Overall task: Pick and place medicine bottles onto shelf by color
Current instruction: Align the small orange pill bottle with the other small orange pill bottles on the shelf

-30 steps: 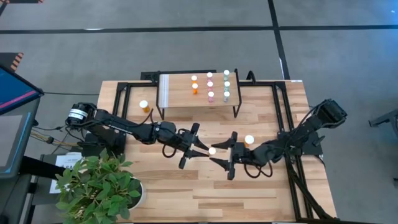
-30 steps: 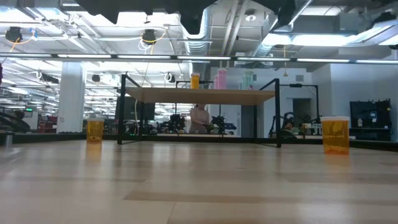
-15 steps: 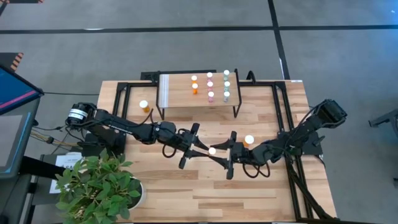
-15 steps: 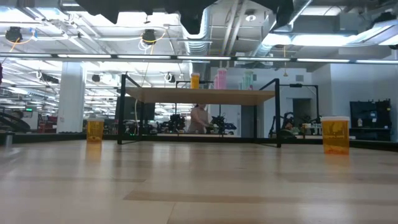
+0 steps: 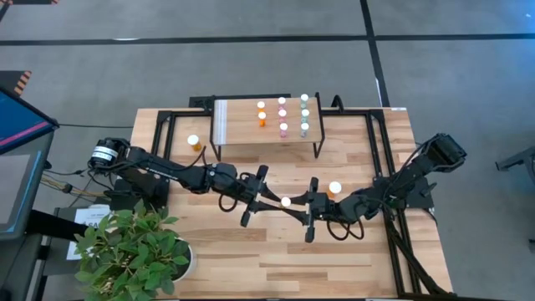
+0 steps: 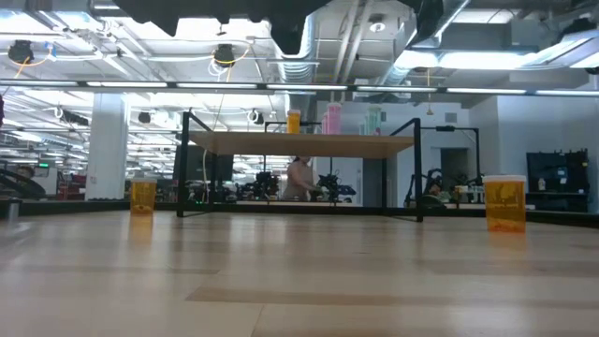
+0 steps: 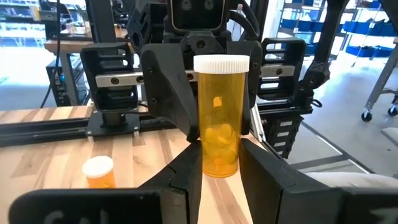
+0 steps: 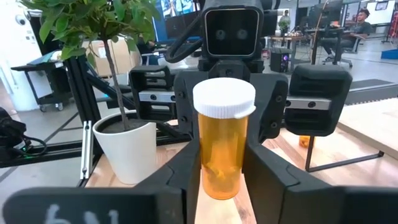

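Note:
A large orange medicine bottle (image 5: 285, 201) with a white cap stands upright between both grippers at the table's middle. My left gripper (image 5: 278, 203) is shut on it from the left and my right gripper (image 5: 293, 206) from the right. It does not show in the low view. Two more orange bottles stand on the table, one (image 5: 334, 188) beside the right arm and one (image 5: 193, 142) left of the shelf (image 5: 238, 125). On the shelf stand small orange (image 5: 262, 114), pink (image 5: 282, 115) and pale green (image 5: 305, 114) bottles in columns. My left gripper pinches the bottle's lower body (image 7: 219, 163) between its two fingers (image 7: 186, 177), coming level from the table's left. The bottle stands upright, cap on top. My right gripper has the bottle's body (image 8: 221, 177) between its two fingers (image 8: 264, 177), coming level from the table's right, opposite the other gripper.
A potted plant (image 5: 134, 251) stands at the near left corner. Black frame rails (image 5: 376, 150) run along the table's sides and back. A white ridged strip (image 5: 221, 124) marks the shelf's left end. Bare wood lies near the front edge.
My right gripper's fingers have shut from wide open onto the large orange bottle that my left gripper holds. Both arms and the bottle have stayed in place.

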